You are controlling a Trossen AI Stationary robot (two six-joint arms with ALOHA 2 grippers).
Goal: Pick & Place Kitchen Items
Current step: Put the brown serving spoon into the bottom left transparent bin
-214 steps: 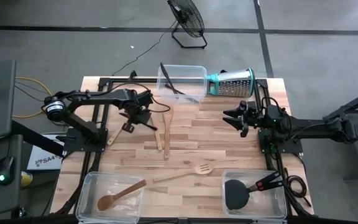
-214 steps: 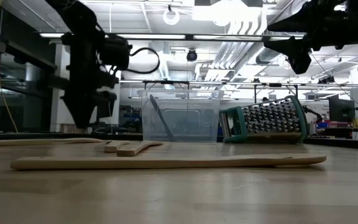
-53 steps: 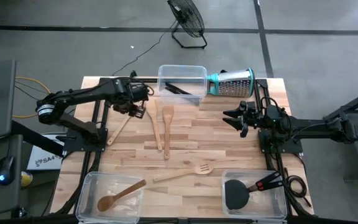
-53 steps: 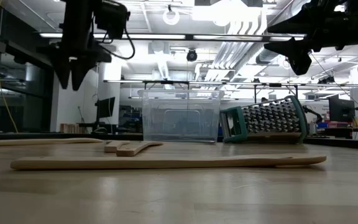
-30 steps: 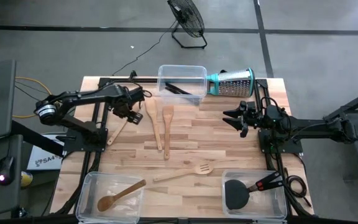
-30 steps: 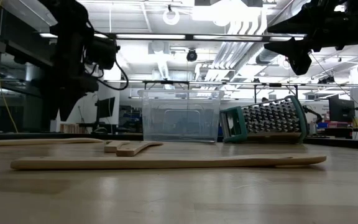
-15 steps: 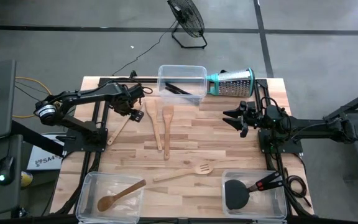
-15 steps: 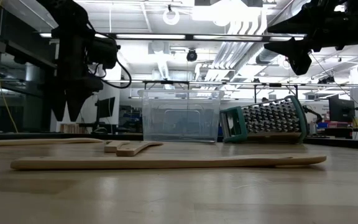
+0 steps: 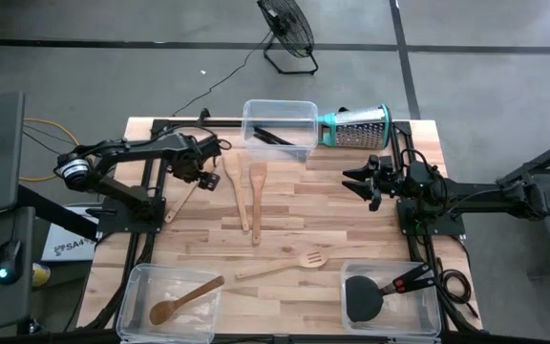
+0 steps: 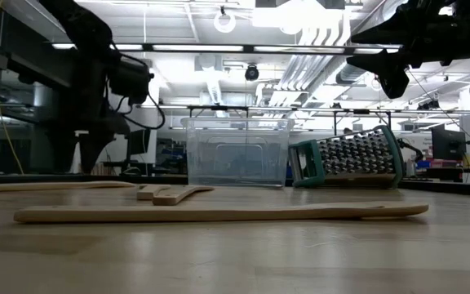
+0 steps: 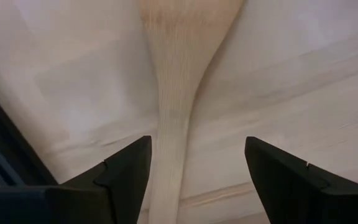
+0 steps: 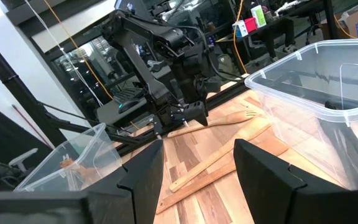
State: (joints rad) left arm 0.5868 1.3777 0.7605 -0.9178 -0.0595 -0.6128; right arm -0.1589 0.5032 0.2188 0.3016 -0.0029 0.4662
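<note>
My left gripper (image 9: 200,173) points down, open, over the far-left part of the table. Its fingers (image 11: 129,165) stand on either side of the neck of a pale wooden fork (image 11: 174,93) without touching it. That fork (image 9: 179,202) lies flat, its handle slanting toward the near left. Two more wooden utensils (image 9: 246,194) lie side by side at mid-table, and a slotted wooden fork (image 9: 285,266) lies nearer the front. My right gripper (image 9: 356,182) hangs open and level at the right, holding nothing.
A clear bin (image 9: 280,128) at the far edge holds a thin black tool, with a steel grater (image 9: 356,126) lying beside it. The near-left bin (image 9: 137,287) holds a wooden spoon. The near-right bin (image 9: 430,304) holds a black spatula. Black frame rails run along both table sides.
My left gripper has sunk toward the wooden fork at the table's left, still pointing down. The black tool in the far bin now lies flat; the wooden utensils have not moved.
</note>
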